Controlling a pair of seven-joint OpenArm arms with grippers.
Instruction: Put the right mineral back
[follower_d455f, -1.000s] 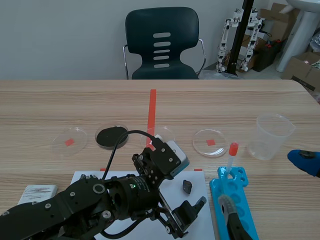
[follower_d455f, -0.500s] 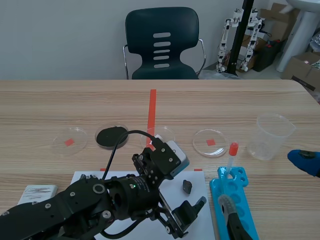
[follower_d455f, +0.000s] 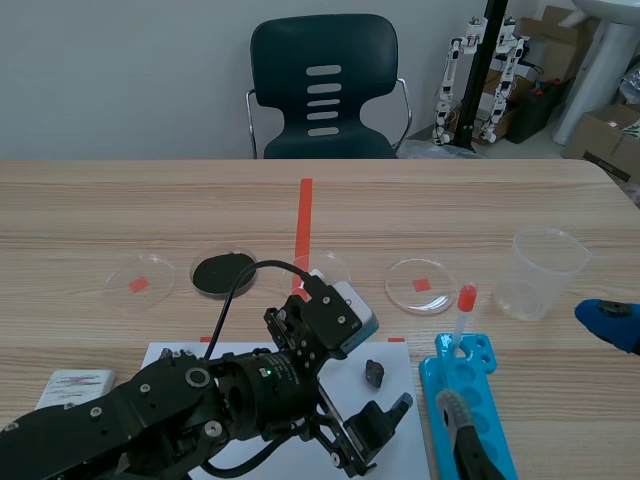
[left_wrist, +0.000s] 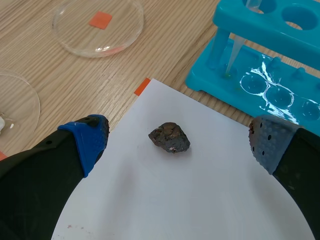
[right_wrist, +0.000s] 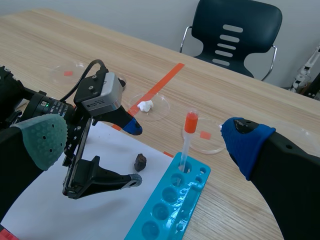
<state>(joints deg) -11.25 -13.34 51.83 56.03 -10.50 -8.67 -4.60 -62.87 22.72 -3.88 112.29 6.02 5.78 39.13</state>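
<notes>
No change over the last second: left hand (left_wrist: 180, 137) waits, open, over the mineral (left_wrist: 170, 137).
Its pads stand either side of the dark mineral, which lies untouched on the white paper (left_wrist: 200, 200). The right hand (right_wrist: 144, 135) is open too and holds nothing. The grasp seems not yet begun, and the empty dish (follower_d455f: 420, 280) on the table (follower_d455f: 450, 210) is probably where the mineral goes.

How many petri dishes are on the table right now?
4, in a row: empty left dish, black powder dish, white lump dish partly behind the left arm, empty right dish. None looks fully hidden.
</notes>
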